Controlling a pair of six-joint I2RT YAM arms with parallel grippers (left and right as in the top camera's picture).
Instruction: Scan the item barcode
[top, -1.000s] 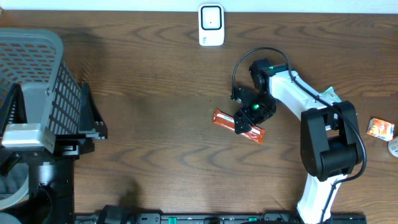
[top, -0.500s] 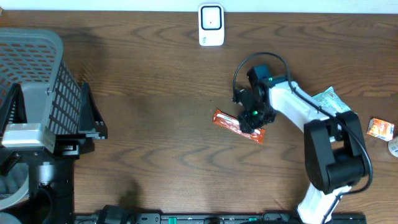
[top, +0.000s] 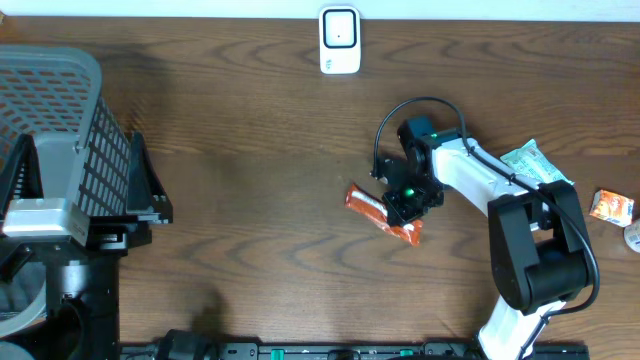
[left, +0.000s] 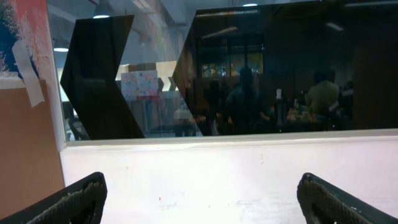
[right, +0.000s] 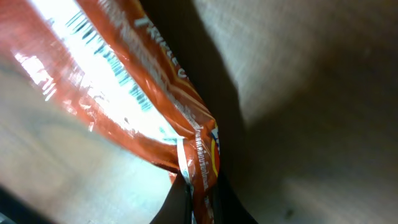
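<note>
- Right gripper (top: 407, 196) is clamped on one edge of the glossy orange-red foil snack wrapper (top: 366, 203); printed barcode stripes show in the wrist view.
- Wrapper is at the dark brown wooden table (top: 250, 200), centre-right, well apart from the white box-shaped scanner (top: 339, 40).
- Left gripper (left: 202, 204) has its jaws spread wide, holding nothing.

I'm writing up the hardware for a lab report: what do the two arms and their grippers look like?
The right arm has white links between bulky black joints, with a thin black cable looping above the wrist and a green light on the black right gripper. The left gripper has black, textured fingers.
</note>
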